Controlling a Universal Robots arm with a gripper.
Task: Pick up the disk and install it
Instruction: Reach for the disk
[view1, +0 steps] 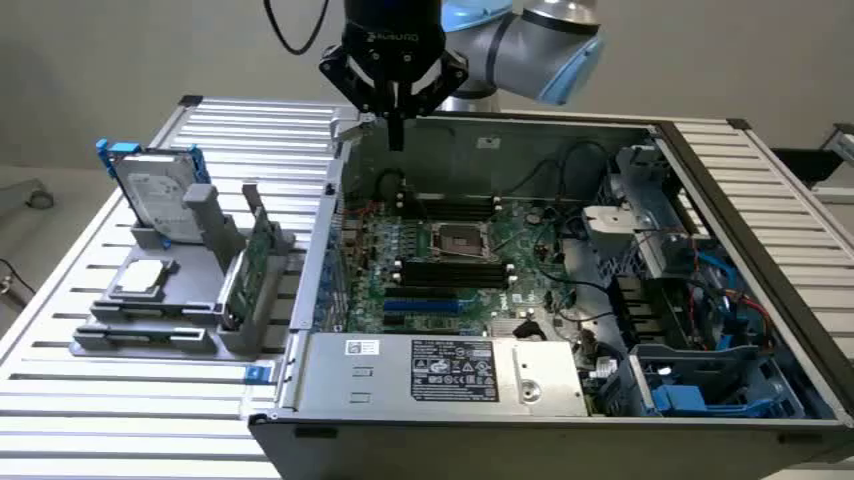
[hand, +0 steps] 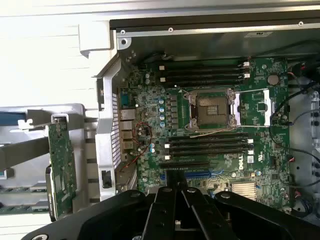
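– Over the worktop's far edge, what is the arm doing?

– Its claw (view1: 395, 135) hangs point-down above the motherboard of the open computer case (view1: 327, 250). The fingers are pressed together tip to tip, and it is well apart from the disk.

– So where does the disk sit?

– The disk (view1: 158, 195), blue-framed, stands upright in a grey rack (view1: 147, 335). That is near the far corner of the worktop (view1: 80, 400), on the exterior view's left. Its white label faces the camera.

– Anything close to it?

– A small silver chip (view1: 143, 280) lies flat on the rack, just in front of the disk. A green card (view1: 247, 265) stands on edge between the disk and the case wall.

– And what does the wrist camera look down on?

– It looks down on the motherboard (hand: 210, 150) inside the case, with a square socket (hand: 212, 110) between rows of black slots. The joined fingers point toward it.
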